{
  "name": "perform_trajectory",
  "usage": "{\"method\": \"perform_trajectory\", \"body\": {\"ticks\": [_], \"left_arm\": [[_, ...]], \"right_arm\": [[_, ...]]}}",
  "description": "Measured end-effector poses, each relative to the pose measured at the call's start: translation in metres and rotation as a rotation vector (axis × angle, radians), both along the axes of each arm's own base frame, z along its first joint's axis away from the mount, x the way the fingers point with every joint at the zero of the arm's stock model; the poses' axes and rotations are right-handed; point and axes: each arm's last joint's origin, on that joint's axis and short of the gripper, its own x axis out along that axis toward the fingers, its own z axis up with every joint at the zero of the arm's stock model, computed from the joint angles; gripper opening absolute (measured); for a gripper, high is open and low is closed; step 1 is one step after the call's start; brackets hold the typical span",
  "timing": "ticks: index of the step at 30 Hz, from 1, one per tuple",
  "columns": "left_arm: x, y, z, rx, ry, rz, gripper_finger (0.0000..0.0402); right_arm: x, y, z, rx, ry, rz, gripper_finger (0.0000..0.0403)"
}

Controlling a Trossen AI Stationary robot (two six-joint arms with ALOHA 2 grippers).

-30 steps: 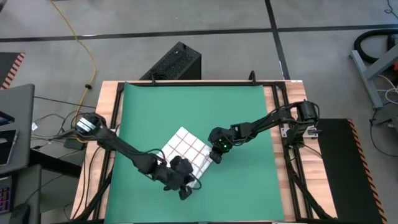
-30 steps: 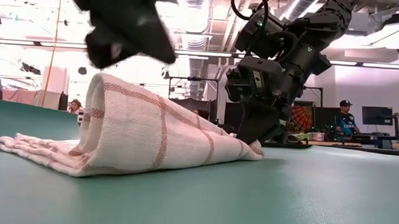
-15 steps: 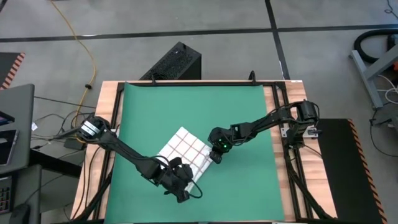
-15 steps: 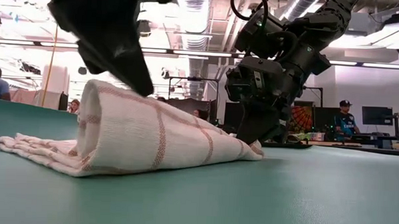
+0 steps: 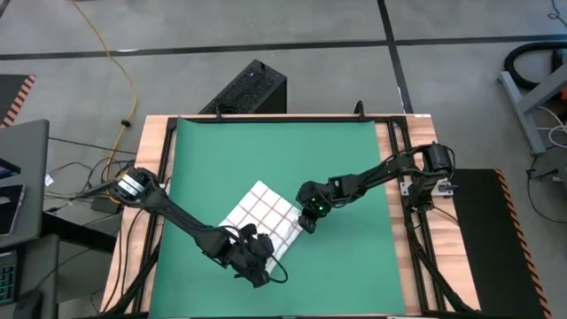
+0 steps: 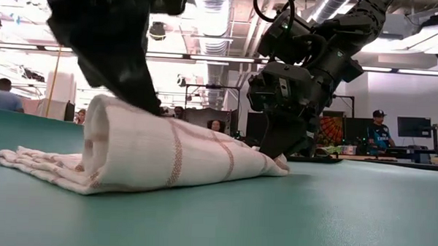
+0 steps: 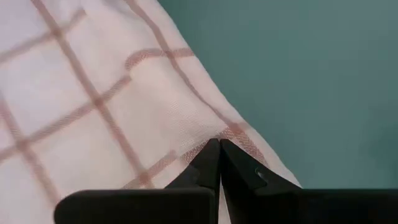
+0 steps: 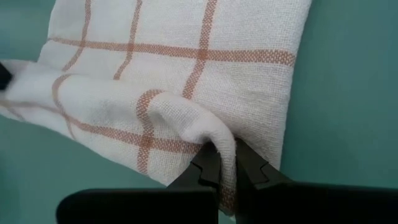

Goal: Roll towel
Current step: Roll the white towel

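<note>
I found the towel (image 5: pixel 263 221) lying on the green mat (image 5: pixel 283 151), toward its near middle, between my two arms, with its near edge already turned over into a loose roll. My left gripper (image 6: pixel 143 98) pressed down on top of that rolled end, fingers clenched together with no cloth between them as far as its wrist view showed. My right gripper (image 8: pixel 221 163) sat at the other end of the roll, fingers pinched on a raised fold of the cloth and holding it down against the mat. In my judgement the rolling was partly done, with most of the towel flat. The next move called for pushing the roll across the flat part evenly, without the pinched end skewing the roll.
</note>
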Motion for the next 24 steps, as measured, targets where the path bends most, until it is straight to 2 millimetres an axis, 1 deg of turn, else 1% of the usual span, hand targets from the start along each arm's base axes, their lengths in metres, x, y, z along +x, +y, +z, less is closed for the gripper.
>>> {"method": "perform_trajectory", "body": {"ticks": [3, 6, 10, 13, 16, 19, 22, 24], "left_arm": [[0.004, -0.008, -0.015, -0.021, 0.008, -0.017, 0.0], [0.003, -0.013, -0.024, -0.036, 0.018, 0.0, 0.0], [-0.007, -0.014, -0.029, 0.013, 0.086, 0.059, 0.0], [-0.015, -0.014, -0.032, 0.036, 0.133, 0.099, 0.0], [-0.018, -0.017, -0.032, 0.038, 0.133, 0.104, 0.0], [-0.019, -0.018, -0.032, 0.036, 0.131, 0.11, 0.0], [-0.019, -0.018, -0.032, 0.031, 0.132, 0.115, 0.0], [-0.019, -0.019, -0.032, 0.032, 0.132, 0.115, 0.0]], "right_arm": [[0.0, 0.0, 0.0, -0.002, 0.001, 0.002, 0.0026], [-0.001, 0.0, 0.0, -0.005, 0.006, 0.008, 0.0026], [-0.001, 0.0, -0.001, -0.006, 0.011, 0.008, 0.0027], [-0.001, 0.0, -0.001, -0.016, 0.009, 0.022, 0.0042], [-0.001, 0.0, -0.001, -0.036, 0.0, 0.049, 0.0058], [0.0, 0.0, 0.0, -0.058, -0.019, 0.081, 0.0063], [-0.002, 0.0, 0.008, -0.093, -0.052, 0.126, 0.0065], [-0.004, -0.001, 0.019, -0.126, -0.088, 0.159, 0.0066]]}}
